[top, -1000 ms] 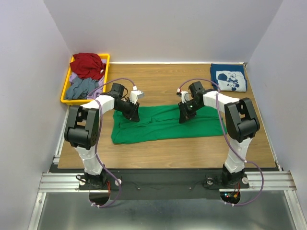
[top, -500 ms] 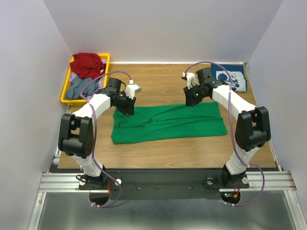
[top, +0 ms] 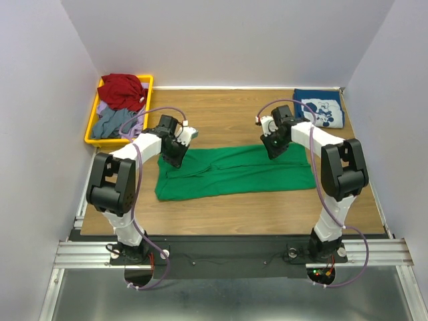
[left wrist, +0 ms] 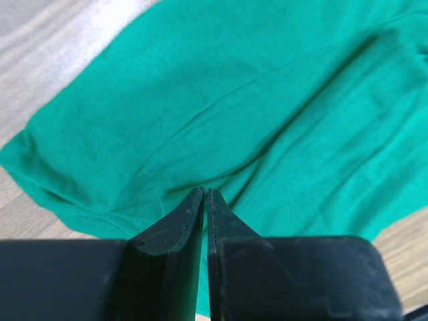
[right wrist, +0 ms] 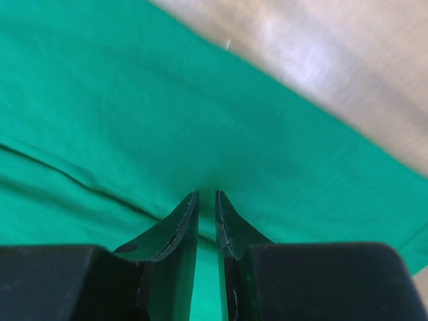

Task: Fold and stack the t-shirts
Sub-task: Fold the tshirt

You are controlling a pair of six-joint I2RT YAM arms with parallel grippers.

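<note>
The green t-shirt [top: 234, 175] lies spread across the middle of the table [top: 221, 110]. At its far edge the left gripper [left wrist: 205, 192] and right gripper [right wrist: 206, 195] each hold nothing, jaws almost together. From above, their tips are hidden. Far right lies the folded navy t-shirt [top: 321, 110], its left edge partly behind the right arm [top: 314, 137].

Gripper [left wrist: 206, 192]: black fingers [left wrist: 175, 234] all but together, a thin slit between them, tips down on the cloth.
Shirt [left wrist: 267, 87]: green, fills most of the view; soft creases and a stitched seam run in toward the tips; hemmed edge curves at left.
Table [left wrist: 60, 47]: pale wood, showing top left, bottom left and far right.
</note>
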